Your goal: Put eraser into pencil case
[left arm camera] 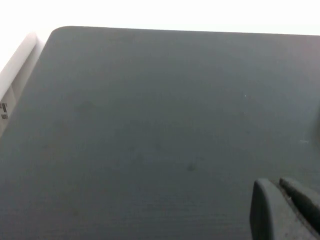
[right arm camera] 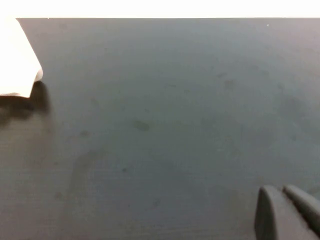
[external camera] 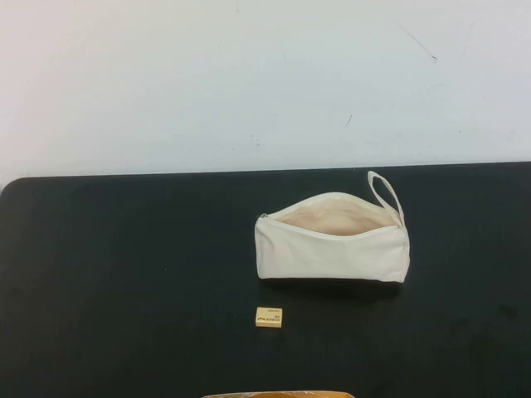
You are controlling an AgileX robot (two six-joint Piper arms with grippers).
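The pencil case [external camera: 332,240] is a cream-white fabric pouch lying on the black table mat, its zip open and the pale beige lining showing, its loop strap [external camera: 387,192] at the far right end. The tiny pale yellow eraser [external camera: 269,317] with dark print lies on the mat just in front of the pouch's left end, apart from it. Neither arm shows in the high view. My left gripper [left arm camera: 280,187] is shut over bare mat. My right gripper [right arm camera: 282,192] is shut over bare mat, with a corner of the pouch [right arm camera: 17,60] at the edge of its view.
The black mat [external camera: 124,274] covers the table, with a white wall behind its far edge. A tan object [external camera: 278,395] pokes in at the near edge of the high view. A white rail [left arm camera: 15,75] runs beside the mat's corner in the left wrist view.
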